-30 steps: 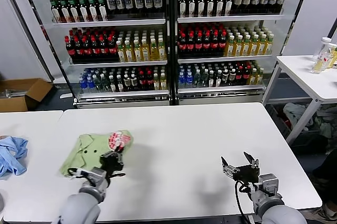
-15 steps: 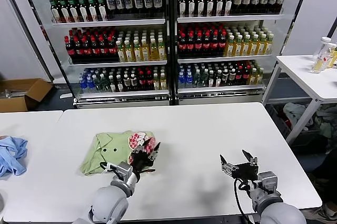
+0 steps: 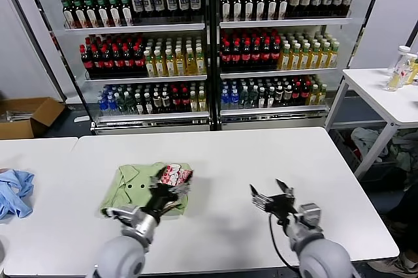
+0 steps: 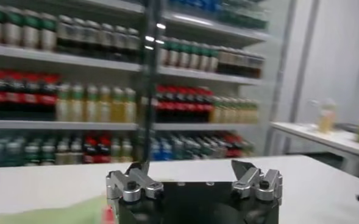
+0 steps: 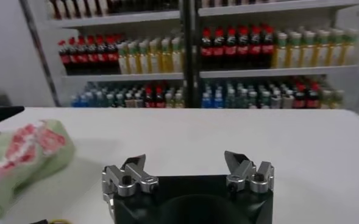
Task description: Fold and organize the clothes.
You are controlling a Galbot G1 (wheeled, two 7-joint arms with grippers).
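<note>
Item 1, shirt [image 3: 145, 185]: light green, buttoned, folded into a compact bundle with a red-and-white print showing on its upper fold. It lies on the white desk [image 3: 222, 160], toward the desk's left edge and nearer the front edge than the back. From my right wrist camera the same bundle [image 5: 21, 159] shows off to one side, flat on the desk.

Item 2, left hand [image 3: 166, 194]: at the front edge of the shirt bundle, over its print side. I see its fingers [image 4: 130, 184] spread wide with nothing between them; the green cloth sits just under and beside them.

Item 3, right hand [image 3: 272, 200]: over bare desk near the front edge, well apart from the shirt, toward the desk's right half. Its fingers [image 5: 127, 175] stand spread wide and hold nothing.

Item 4, blue cloth [image 3: 14, 192]: crumpled on the neighbouring desk [image 3: 39, 160] to the left, at that desk's left edge.

Item 5, drinks shelves [image 3: 209, 49]: behind the desk's back edge, rows of bottles with red, green and yellow labels.

Item 6, cardboard box [image 3: 26, 116]: on the floor, back left.

Item 7, side desk [image 3: 385, 95]: back right, with bottles [image 3: 401, 69] on it.
</note>
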